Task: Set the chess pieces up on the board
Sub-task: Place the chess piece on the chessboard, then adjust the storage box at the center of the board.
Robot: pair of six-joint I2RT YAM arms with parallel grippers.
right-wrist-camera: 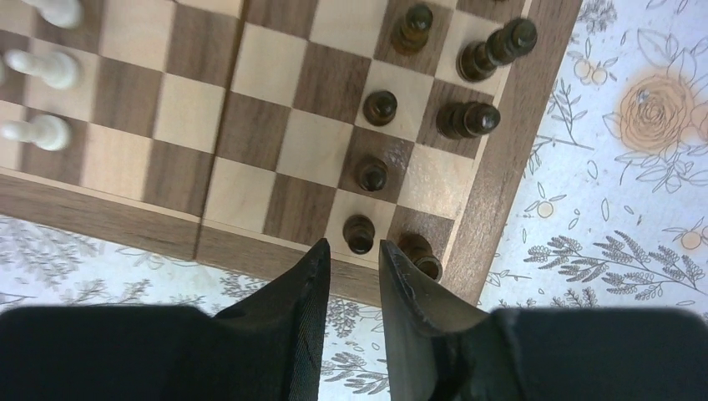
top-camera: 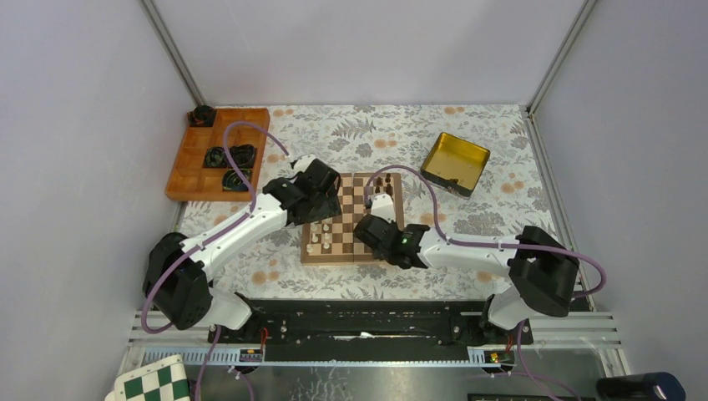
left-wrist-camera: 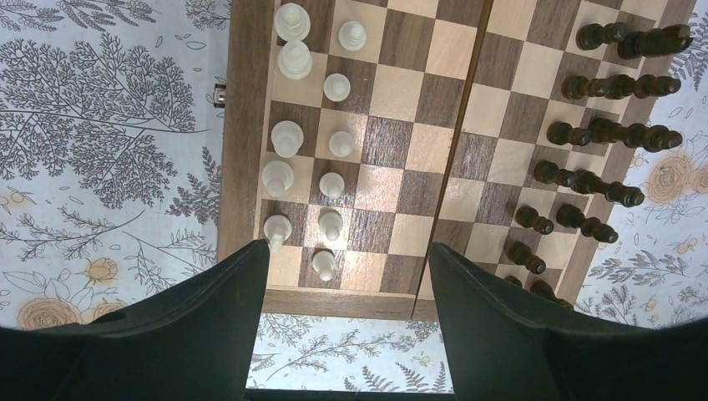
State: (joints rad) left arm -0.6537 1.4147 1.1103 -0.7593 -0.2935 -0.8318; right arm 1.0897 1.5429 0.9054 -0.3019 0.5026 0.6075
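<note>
R gripper [right-wrist-camera: 353, 244] is at the near corner of the square wooden chessboard [right-wrist-camera: 317, 150] w/ dark brown & pale tan squares, jaws a narrow gap apart, clamped on nothing. The small dark brown turned wooden pawn [right-wrist-camera: 360, 234] stands upright right at the tips, in line w/ the gap, on an edge square beside the other dark men. L gripper [left-wrist-camera: 348, 246] hangs wide apart & empty over the cream-white chessmen [left-wrist-camera: 286, 138] end, so R arm is nearer; prob. R must clear along the pawn's vertical axis w/o tipping it.

Orange tray [top-camera: 189, 170] left; gold tin [top-camera: 455, 160] right; floral cloth [top-camera: 376, 134].
</note>
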